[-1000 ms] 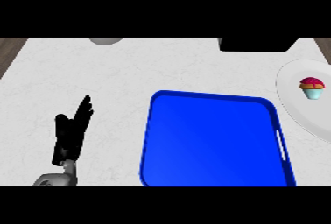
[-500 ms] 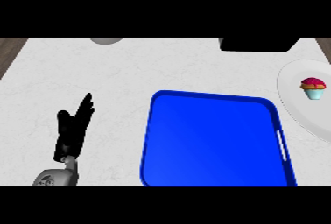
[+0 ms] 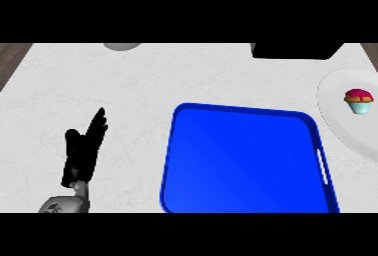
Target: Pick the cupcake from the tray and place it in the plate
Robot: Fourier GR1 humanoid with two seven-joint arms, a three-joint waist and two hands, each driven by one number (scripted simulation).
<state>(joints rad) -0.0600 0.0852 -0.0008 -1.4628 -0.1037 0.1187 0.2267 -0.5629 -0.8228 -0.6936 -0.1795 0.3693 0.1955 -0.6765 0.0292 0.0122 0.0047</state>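
A cupcake (image 3: 359,100) with pink frosting and a light blue wrapper stands upright on the white plate (image 3: 341,122) at the right edge. The blue tray (image 3: 246,160) fills the lower middle and holds nothing. My left hand (image 3: 83,150) rests at the lower left of the counter, fingers straight and pointing up, well left of the tray and holding nothing. No part of my right hand shows in the head view.
A black box (image 3: 297,50) sits at the counter's far edge, right of centre. A grey round object (image 3: 122,46) pokes in at the top left. White counter lies between my left hand and the tray.
My left hand has stayed in almost the same place. The cupcake, plate and tray have not moved.
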